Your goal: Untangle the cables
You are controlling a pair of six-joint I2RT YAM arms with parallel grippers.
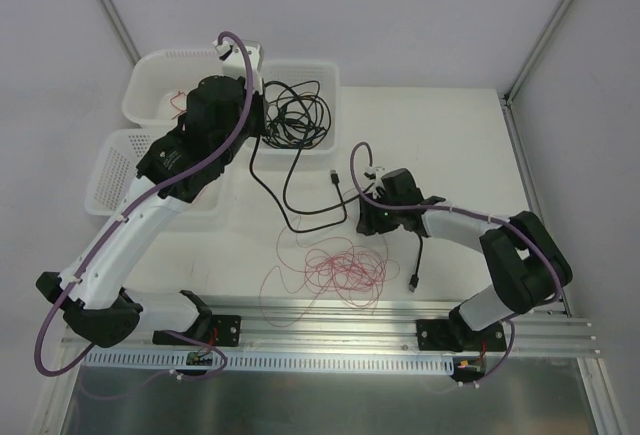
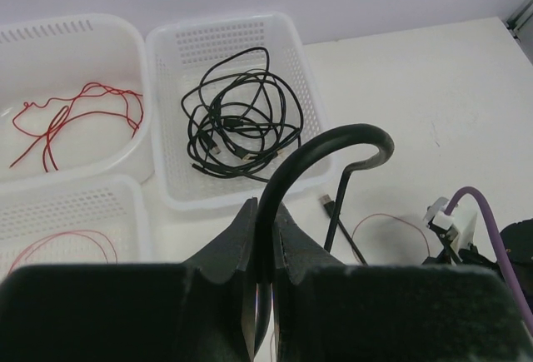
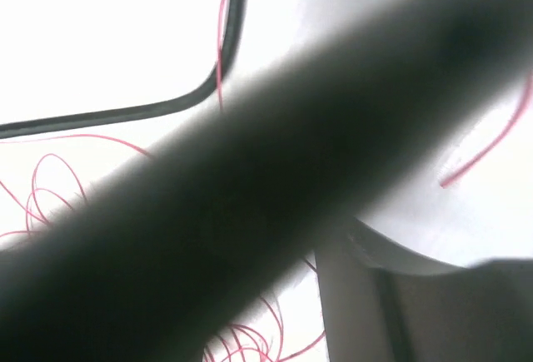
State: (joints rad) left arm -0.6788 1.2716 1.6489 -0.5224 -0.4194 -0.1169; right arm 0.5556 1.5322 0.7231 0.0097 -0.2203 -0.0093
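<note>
My left gripper [image 2: 266, 233] is shut on a thick black cable [image 2: 333, 141] and holds it up over the near rim of the back right basket [image 1: 330, 75]. In the top view this gripper [image 1: 254, 131] has the black cable [image 1: 285, 210] running down and right to my right gripper [image 1: 366, 219]. A black tail with a plug end [image 1: 413, 280] lies below the right wrist. The thin red wires [image 1: 335, 265] lie looped on the table in front. In the right wrist view a blurred black cable [image 3: 275, 171] crosses the lens and hides the jaws; one finger [image 3: 433, 312] shows.
A coil of black cable [image 2: 241, 121] lies in the back right basket. The back left basket [image 2: 125, 37] holds a red wire [image 2: 83, 116]. The near left basket [image 2: 125, 191] holds another red wire [image 2: 58, 245]. A loose plug [image 2: 327, 202] lies on the table.
</note>
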